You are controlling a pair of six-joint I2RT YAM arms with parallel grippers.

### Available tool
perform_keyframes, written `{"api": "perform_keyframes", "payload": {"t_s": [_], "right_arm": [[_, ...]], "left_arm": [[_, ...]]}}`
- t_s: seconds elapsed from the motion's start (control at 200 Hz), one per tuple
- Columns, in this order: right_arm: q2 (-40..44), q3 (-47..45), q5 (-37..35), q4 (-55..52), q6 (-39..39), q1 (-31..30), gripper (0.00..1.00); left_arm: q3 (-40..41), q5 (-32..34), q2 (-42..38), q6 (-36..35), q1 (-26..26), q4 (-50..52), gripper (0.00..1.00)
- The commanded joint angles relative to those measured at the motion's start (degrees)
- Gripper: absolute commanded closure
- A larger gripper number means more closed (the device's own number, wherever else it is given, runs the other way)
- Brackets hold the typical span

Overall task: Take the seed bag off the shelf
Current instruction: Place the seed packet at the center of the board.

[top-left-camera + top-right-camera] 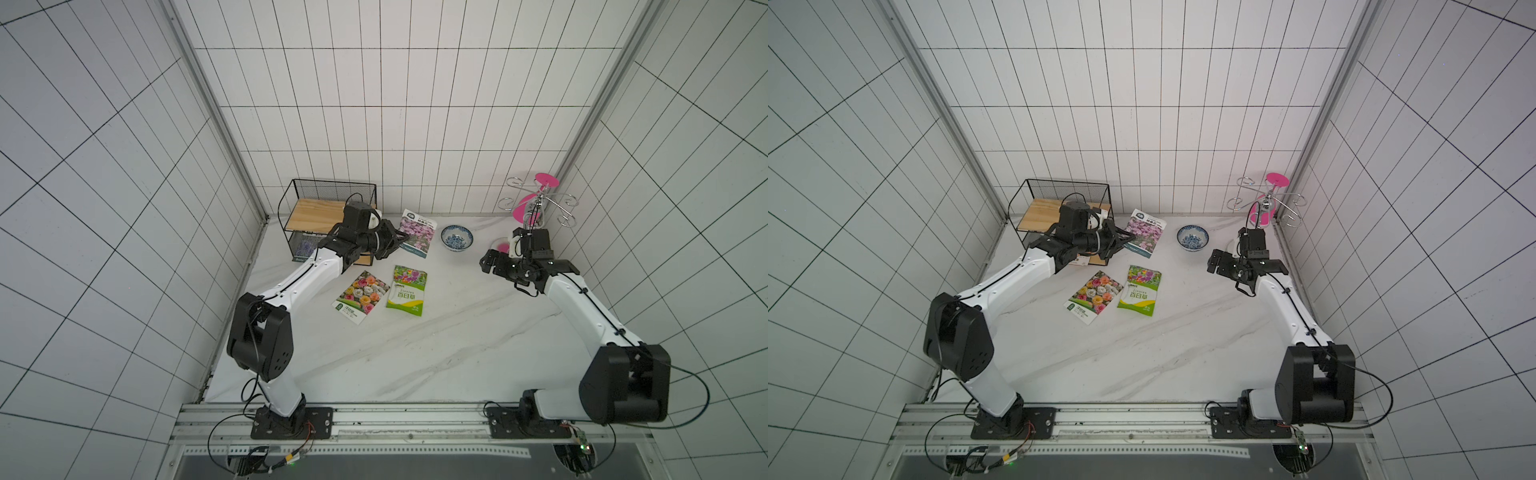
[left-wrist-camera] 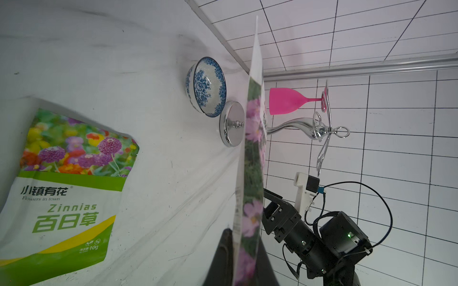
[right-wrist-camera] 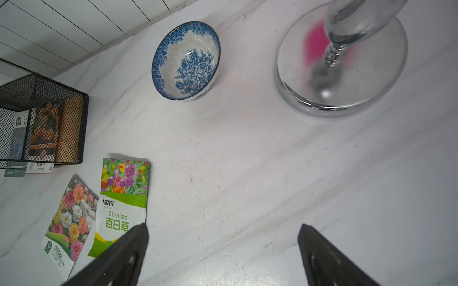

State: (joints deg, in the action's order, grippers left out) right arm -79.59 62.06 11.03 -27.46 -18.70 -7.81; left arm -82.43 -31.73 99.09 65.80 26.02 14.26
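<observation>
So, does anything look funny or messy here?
Nothing is spilled or broken. The oddest sight: the left gripper pinches the pink-flower seed bag by one edge, and two packets stick out of the shelf, lower tier.

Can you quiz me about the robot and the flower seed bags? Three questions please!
1. True or false: the right gripper is shut.
2. What does the left gripper hold? A) a pink-flower seed bag B) a spoon C) a sock
3. How many seed bags lie loose on the table, outside the shelf?
Key: 1 false, it stands open. 2 A. 3 two: the rose bag and the zinnia bag.
</observation>
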Motion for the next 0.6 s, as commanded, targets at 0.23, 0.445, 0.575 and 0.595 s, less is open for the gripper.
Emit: {"api": "perform_keyframes", "payload": {"t_s": [0.23, 0.445, 0.575, 0.595], "right_arm": [[1.5, -2.2, -2.4, -3.2, -0.2, 2.0, 0.01], [1.6, -2.5, -3.0, -4.1, -0.9, 2.9, 0.01], [1.9, -3.3, -2.4, -4.0, -1.8, 2.9, 0.01], [1.8, -3.5, -2.1, -4.0, -1.9, 3.0, 0.01]], "left_arm": [[3.7, 3.9, 5.4, 5.3, 9.0, -6.8, 1.0], [9.6, 5.0, 8.9, 11.8, 12.5, -13.4, 1.0], [8.7, 5.9, 12.4, 12.2, 13.6, -14.0, 1.0], [8.4, 6.0, 13.0, 12.6, 13.8, -14.1, 1.0]]}}
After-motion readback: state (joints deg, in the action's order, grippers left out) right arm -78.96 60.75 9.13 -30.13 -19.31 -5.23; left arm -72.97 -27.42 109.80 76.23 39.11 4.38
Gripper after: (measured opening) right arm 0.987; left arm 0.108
